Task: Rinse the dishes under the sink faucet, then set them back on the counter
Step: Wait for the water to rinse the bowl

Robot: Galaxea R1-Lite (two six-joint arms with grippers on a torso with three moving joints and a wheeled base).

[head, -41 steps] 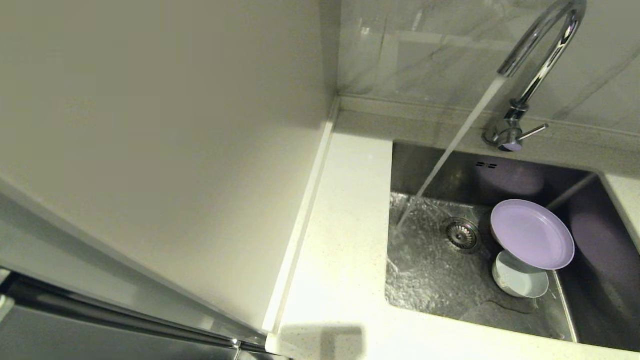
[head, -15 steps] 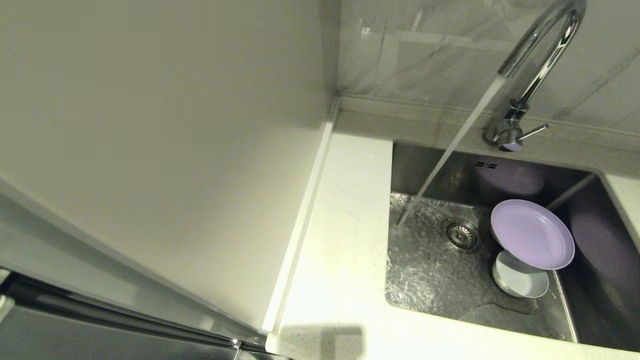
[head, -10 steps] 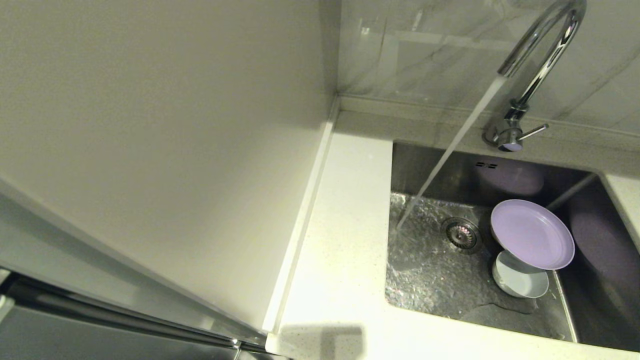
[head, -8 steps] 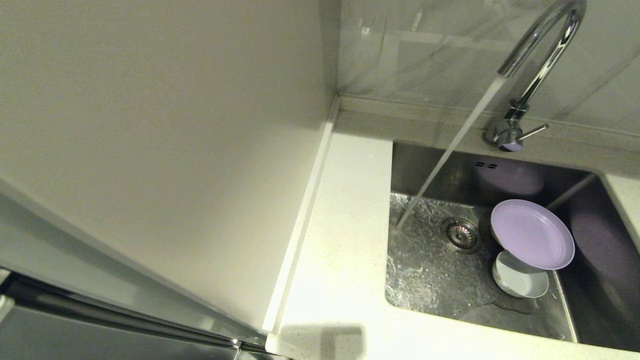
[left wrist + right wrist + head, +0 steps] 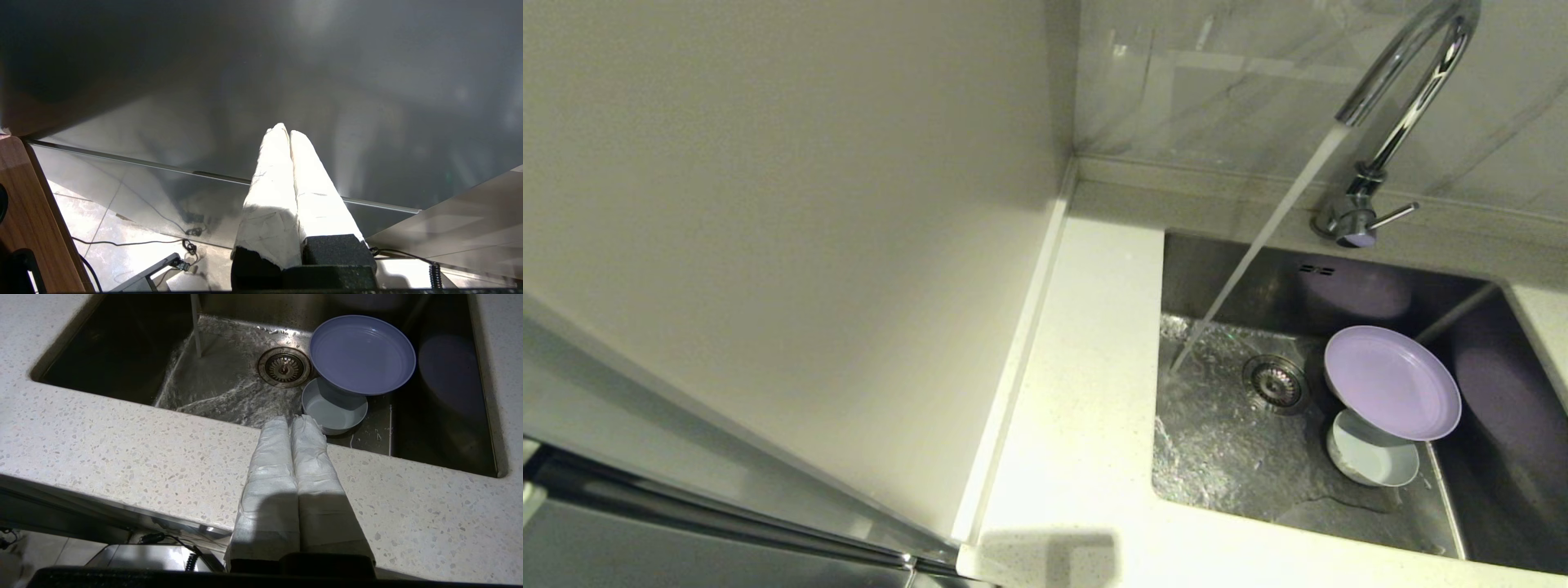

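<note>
The lilac plate (image 5: 1392,382) (image 5: 362,354) rests tilted in the steel sink (image 5: 1241,457), propped over the pale blue-white bowl (image 5: 1372,459) (image 5: 334,412) beside the drain strainer (image 5: 1276,383). Water streams from the chrome faucet (image 5: 1401,98) onto the sink floor left of the drain. The pink cup is out of view. My right gripper (image 5: 291,418) is shut and empty, held over the front strip of the counter (image 5: 122,441), short of the bowl. My left gripper (image 5: 286,130) is shut and empty, parked low in front of a dark steel panel, away from the sink.
A cream wall panel (image 5: 784,229) fills the left of the head view, bordering the narrow counter (image 5: 1086,367) left of the sink. The faucet lever (image 5: 1392,215) sticks out to the right. Cables lie on the floor (image 5: 135,241) below the left arm.
Nothing has moved; only the running water ripples differently on the sink floor.
</note>
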